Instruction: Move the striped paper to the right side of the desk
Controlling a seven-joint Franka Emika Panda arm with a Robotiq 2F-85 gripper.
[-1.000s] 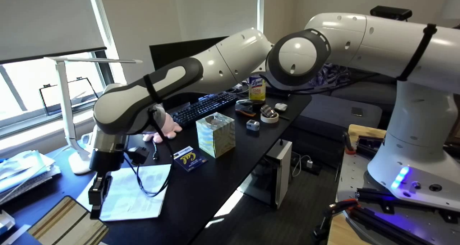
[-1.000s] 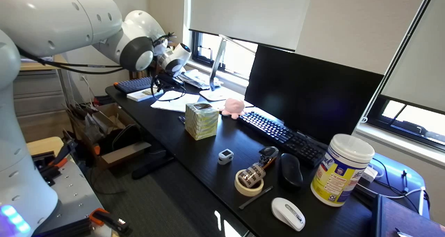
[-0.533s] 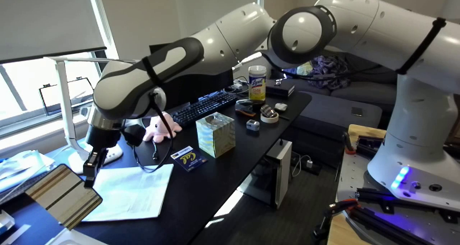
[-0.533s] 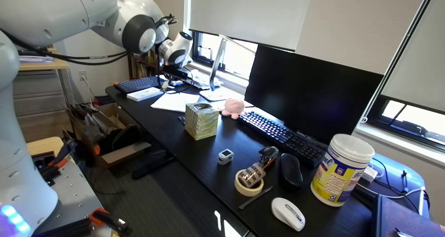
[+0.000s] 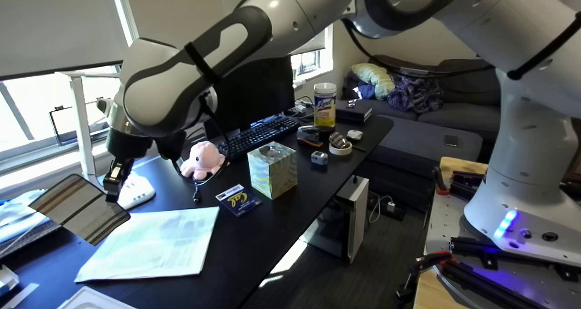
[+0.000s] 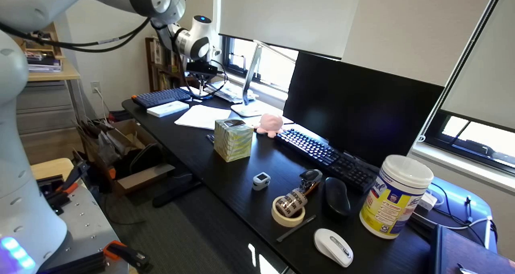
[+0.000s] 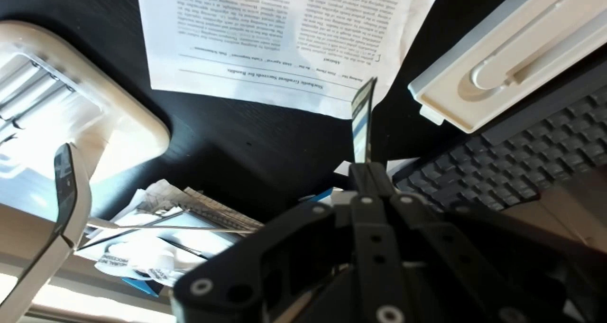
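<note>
The striped paper [image 5: 81,210] is at the left of the frame in an exterior view, held in the air, its lower-right corner overlapping, from that angle, the large white sheet [image 5: 159,241]. The gripper [image 7: 366,167] has its two fingers together on one edge of the paper, which in the wrist view stands out beyond the tips nearly edge-on, a narrow sliver pointing toward the top of the frame. An edge pinch is presumably chosen because something so thin, lying flat on a desk [image 5: 240,245], gives two fingers little else to straddle. The cost, I judge, is that most of the paper hangs past the tips and could twist or swing on a brisk move. The height seems meant to clear what stands along the way, the tissue box [image 5: 272,170] at mid-frame above all, if the right side means the end by the wipes tub [image 5: 325,107], above and right of centre. On that reading most of the carry is left to do.

Compared with half a second ago, the striped paper sits higher in the frame and looks more foreshortened; the white sheet's left corner, covered then, now shows. The arm [image 6: 197,36] rides higher in both exterior views, baring more of the monitor [image 5: 268,86]. The tissue box and pink plush [image 5: 203,159] have not shifted.
</note>
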